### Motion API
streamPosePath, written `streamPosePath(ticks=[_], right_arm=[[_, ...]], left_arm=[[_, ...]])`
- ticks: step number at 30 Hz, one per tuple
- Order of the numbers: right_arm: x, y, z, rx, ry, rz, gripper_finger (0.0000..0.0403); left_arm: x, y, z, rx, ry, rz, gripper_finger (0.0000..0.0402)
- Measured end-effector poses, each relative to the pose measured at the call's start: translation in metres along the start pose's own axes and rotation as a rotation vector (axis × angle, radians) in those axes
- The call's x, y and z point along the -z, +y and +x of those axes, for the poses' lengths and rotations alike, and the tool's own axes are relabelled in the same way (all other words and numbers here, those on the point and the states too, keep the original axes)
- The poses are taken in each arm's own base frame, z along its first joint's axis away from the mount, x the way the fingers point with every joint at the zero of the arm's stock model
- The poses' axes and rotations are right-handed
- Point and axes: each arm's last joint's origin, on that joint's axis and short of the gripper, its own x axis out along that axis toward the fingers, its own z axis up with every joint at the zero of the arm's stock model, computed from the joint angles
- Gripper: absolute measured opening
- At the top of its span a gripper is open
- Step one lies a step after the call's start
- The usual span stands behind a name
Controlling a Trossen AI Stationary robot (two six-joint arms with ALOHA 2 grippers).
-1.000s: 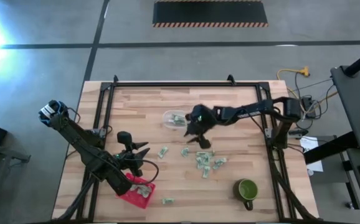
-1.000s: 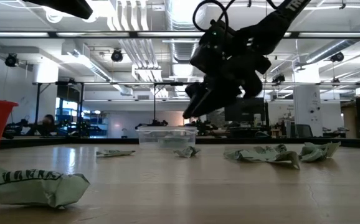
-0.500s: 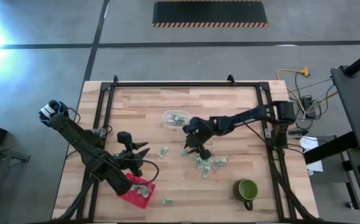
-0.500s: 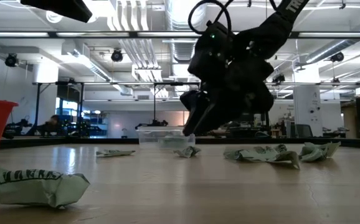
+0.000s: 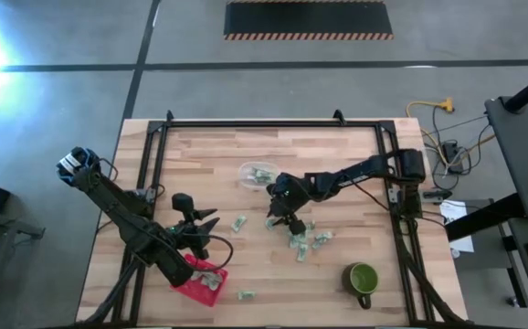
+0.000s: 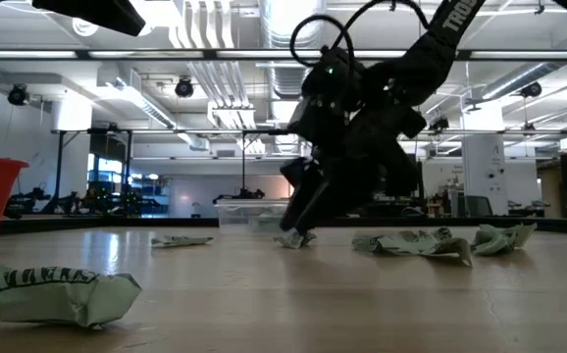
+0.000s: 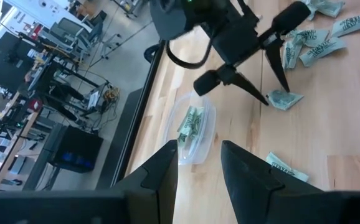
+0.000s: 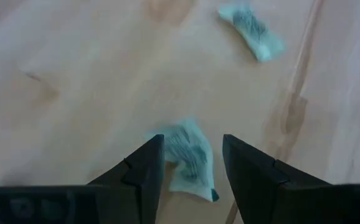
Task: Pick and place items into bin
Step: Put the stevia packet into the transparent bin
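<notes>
Several small pale green-and-white wrapped pieces (image 5: 296,238) lie scattered on the wooden table. My right gripper (image 5: 277,217) is open and low over the table's middle. Its fingertips stand on either side of one piece (image 8: 186,155), also visible in the low view as the piece (image 6: 295,238); no touch shows. A clear plastic bin (image 5: 257,174) just beyond holds a few pieces. My left gripper (image 5: 197,234) is open and waits above a red bin (image 5: 200,274) at the near left, which also holds pieces.
A green mug (image 5: 363,277) stands near the table's near right corner. One loose piece (image 5: 238,222) lies left of the right gripper, and another piece (image 5: 246,294) lies by the near edge. A black frame (image 5: 154,155) borders the table. Bare wood lies along the far side.
My right gripper has come down from above the table to the tabletop, shifting toward the table's near edge, and now straddles one wrapped piece. The pieces have not moved.
</notes>
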Motion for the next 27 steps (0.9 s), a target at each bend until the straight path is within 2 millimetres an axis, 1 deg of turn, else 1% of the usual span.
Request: streamPosePath(ticks=[3, 7, 11, 15, 27], right_arm=[[0.0057, -0.0014, 0.0068, -0.012, 0.027, 0.011, 0.0169], [0.0023, -0.0025, 0.0055, -0.025, 0.066, 0.027, 0.0184], [-0.0002, -0.0027, 0.0036, -0.026, 0.072, 0.039, 0.0183], [0.0011, -0.0026, 0.0045, -0.028, 0.076, 0.03, 0.0159], [0.0005, -0.0024, 0.0034, -0.03, 0.076, -0.006, 0.005]], left_arm=[[-0.0001, -0.0001, 0.0001, 0.0, 0.0, -0.002, 0.0106], [0.0004, -0.0001, 0.0003, -0.001, 0.001, 0.002, 0.0106], [0.0005, -0.0001, 0.0003, -0.001, 0.001, 0.002, 0.0106], [0.0006, -0.0002, 0.0003, -0.001, 0.002, 0.002, 0.0106], [0.0007, -0.0002, 0.0003, -0.001, 0.002, 0.003, 0.0106]])
